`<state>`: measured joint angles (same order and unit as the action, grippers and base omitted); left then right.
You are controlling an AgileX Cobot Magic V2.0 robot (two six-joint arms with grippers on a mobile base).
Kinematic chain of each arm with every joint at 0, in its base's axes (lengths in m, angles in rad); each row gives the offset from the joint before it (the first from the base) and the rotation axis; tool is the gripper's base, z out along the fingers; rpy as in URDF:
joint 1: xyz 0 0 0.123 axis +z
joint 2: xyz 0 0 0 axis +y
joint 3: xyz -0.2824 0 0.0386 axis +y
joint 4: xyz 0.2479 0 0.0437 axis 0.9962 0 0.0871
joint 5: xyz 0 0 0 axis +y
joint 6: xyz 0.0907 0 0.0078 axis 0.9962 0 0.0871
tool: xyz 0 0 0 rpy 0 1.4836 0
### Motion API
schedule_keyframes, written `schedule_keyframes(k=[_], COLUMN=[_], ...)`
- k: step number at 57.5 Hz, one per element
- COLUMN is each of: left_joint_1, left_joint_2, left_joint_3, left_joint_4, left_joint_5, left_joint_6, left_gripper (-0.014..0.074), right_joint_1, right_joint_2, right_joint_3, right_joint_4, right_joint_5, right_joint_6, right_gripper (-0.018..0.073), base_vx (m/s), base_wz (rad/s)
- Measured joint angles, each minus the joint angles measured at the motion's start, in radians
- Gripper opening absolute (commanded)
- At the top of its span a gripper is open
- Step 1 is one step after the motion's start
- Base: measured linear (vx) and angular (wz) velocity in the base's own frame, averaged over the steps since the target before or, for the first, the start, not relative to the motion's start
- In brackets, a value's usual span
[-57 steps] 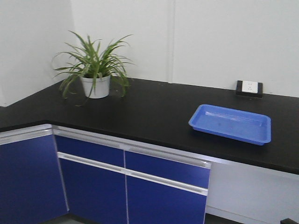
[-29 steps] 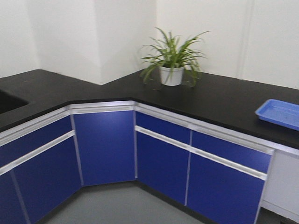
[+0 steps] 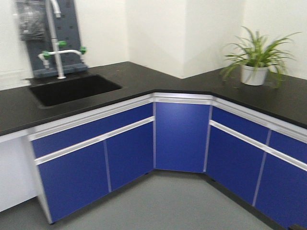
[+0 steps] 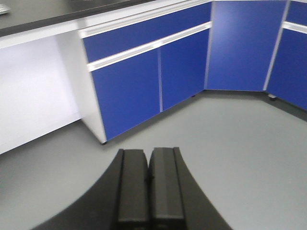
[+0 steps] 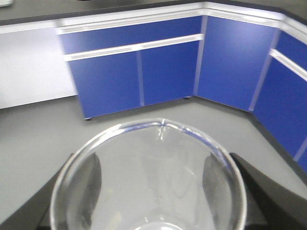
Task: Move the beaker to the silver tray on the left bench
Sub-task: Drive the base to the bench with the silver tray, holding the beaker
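Now right end effector grips the one beaker, left end effector closed.

The left claw looks blocky, matte black.

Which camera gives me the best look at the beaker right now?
The right wrist view: the beaker fills its lower half, its clear rim partly in frame, held by the right gripper. The front view shows only the sink and cabinets, no beaker. The left wrist view shows just the shut left gripper.
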<state>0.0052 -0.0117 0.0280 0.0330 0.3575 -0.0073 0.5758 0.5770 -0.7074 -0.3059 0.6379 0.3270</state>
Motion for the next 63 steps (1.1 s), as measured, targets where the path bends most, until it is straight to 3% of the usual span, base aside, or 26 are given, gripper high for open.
schedule_keyframes(k=[33,63], left_joint_1=[0.000,0.000], left_joint_2=[0.000,0.000], left_joint_3=[0.000,0.000], left_joint_4=[0.000,0.000], left_joint_5=[0.000,0.000], left_joint_6=[0.000,0.000], left_gripper=[0.0001,0.0001], right_joint_1=[0.000,0.000], right_joint_2=[0.000,0.000], right_joint_3=[0.000,0.000], right_joint_4=[0.000,0.000], right_joint_5=[0.000,0.000], right_joint_6=[0.000,0.000], right_gripper=[-0.0008,-0.0008], base_vx=[-0.11,0.12], base_wz=[0.62,0.48])
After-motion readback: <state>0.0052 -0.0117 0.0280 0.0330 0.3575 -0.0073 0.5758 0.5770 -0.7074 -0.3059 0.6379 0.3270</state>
